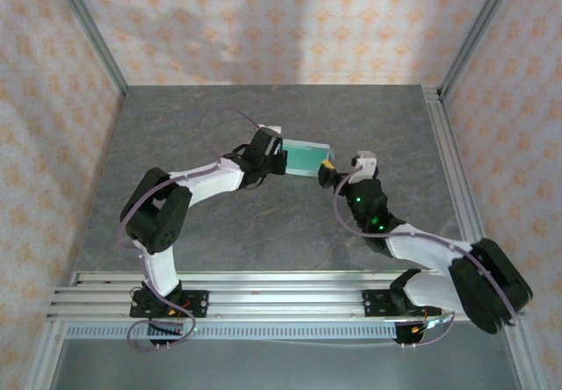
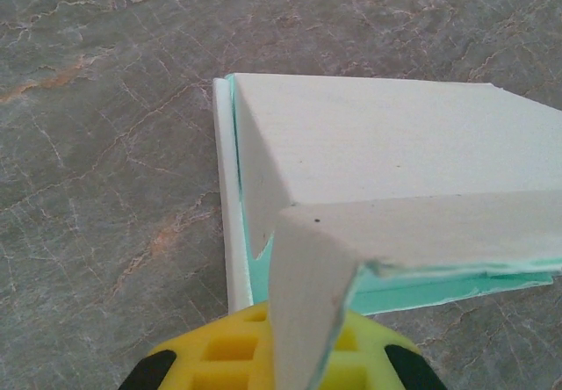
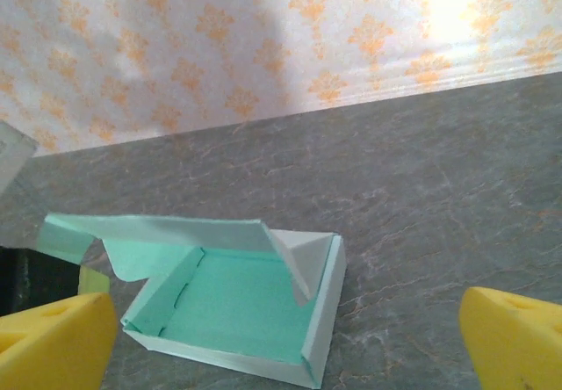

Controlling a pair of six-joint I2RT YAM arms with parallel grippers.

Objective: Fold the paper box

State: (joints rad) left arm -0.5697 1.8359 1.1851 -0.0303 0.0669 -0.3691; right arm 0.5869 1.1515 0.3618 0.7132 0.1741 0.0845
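The paper box (image 1: 306, 156) sits on the gray table (image 1: 263, 223), its lid half up. The left gripper (image 1: 281, 157) is closed tight on the box's left edge. The right gripper (image 3: 283, 342) is wide open and holds nothing, just beside the box's right corner.

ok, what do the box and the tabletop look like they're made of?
Paper box: thin card, matte, mint inside and paler outside. The signs are thin cut edges, crisp creases and flaps that curl. Tabletop: grey stone-look surface with pale veins and low sheen. It could be real stone or printed laminate; can't tell.
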